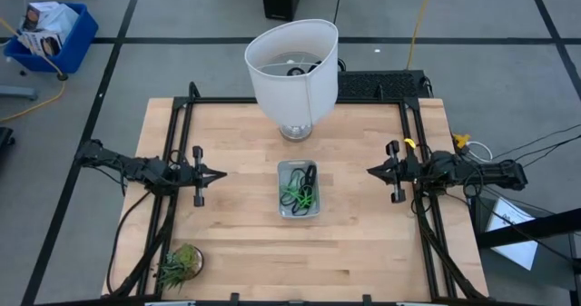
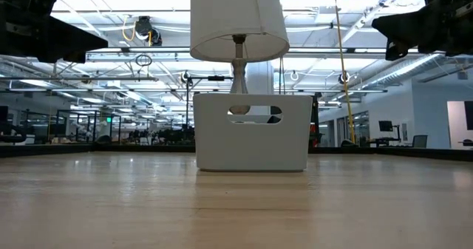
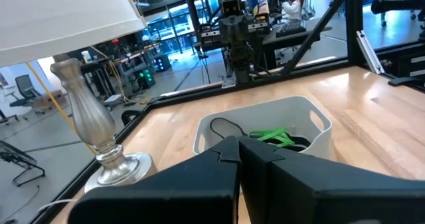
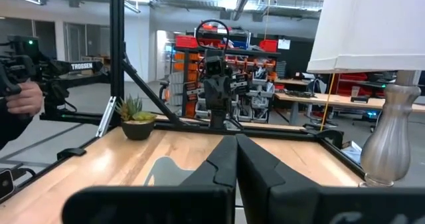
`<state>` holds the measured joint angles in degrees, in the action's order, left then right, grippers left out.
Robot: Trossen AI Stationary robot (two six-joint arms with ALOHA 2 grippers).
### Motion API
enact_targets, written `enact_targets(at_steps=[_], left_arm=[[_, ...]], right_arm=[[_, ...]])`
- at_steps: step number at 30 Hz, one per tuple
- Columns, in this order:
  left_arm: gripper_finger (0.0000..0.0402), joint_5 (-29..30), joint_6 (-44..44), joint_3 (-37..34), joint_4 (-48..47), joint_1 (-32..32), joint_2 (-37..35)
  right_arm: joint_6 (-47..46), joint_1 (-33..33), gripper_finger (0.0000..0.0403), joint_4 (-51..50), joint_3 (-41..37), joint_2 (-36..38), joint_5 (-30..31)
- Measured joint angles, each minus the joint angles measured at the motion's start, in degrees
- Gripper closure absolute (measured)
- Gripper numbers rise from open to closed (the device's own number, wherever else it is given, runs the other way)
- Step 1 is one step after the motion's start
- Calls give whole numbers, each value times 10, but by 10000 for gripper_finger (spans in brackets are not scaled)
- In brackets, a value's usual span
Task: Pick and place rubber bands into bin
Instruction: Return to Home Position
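From above, the bin [image 1: 280, 192] sits mid-tabletop with the rubber bands [image 1: 300, 192] heaped inside. The left gripper [image 1: 220, 173] hangs by the left edge and the right gripper [image 1: 370, 171] by the right edge, both well apart from it. Low view: just the bin's pale wall, with the lamp [image 2: 238, 20] behind. Left wrist view: that gripper is pinched together, empty; a dark loop arches near the rim and might spring out, I'd judge. Right wrist view: closed on nothing too; a careless swing could clip the lamp.
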<state>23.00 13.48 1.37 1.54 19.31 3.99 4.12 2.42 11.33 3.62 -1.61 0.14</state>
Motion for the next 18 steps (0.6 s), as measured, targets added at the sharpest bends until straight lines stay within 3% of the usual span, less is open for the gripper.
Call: enact_targets(at_steps=[18], left_arm=[[379,-4,-4,0,0,0,0]], right_arm=[[-5,-1,403,4,-6,1,-2]])
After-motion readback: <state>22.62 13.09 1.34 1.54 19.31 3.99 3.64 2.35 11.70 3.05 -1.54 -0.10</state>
